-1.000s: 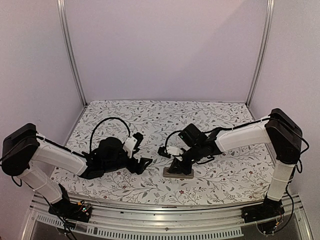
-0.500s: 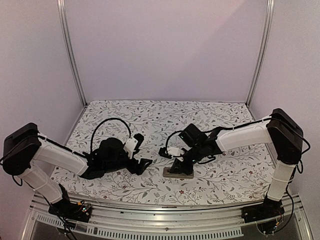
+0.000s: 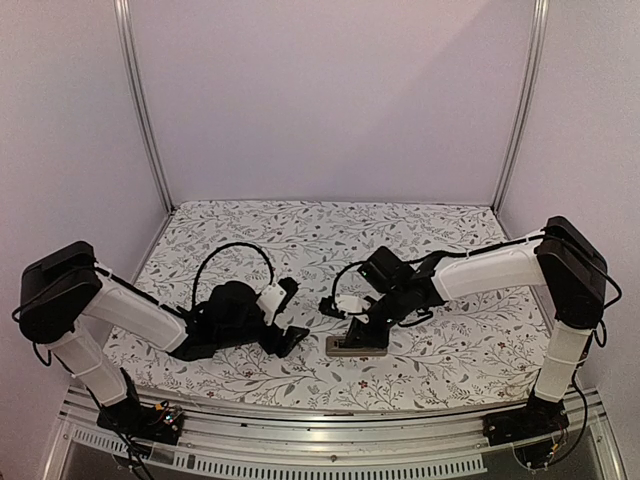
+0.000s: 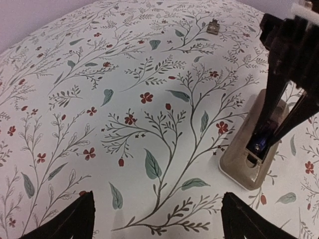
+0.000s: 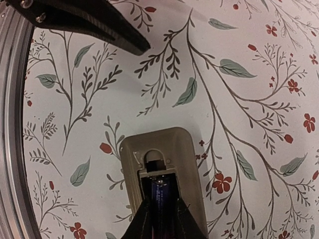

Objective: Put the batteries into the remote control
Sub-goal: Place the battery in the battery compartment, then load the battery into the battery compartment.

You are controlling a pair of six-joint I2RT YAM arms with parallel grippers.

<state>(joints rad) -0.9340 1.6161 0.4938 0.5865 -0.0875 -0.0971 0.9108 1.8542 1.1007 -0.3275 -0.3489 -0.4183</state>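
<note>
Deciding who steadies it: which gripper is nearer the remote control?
Right. The right gripper is directly over the remote control, its fingertips in the open battery bay either side of a battery. The left gripper, open, sits off to the remote's left, not touching it.
</note>
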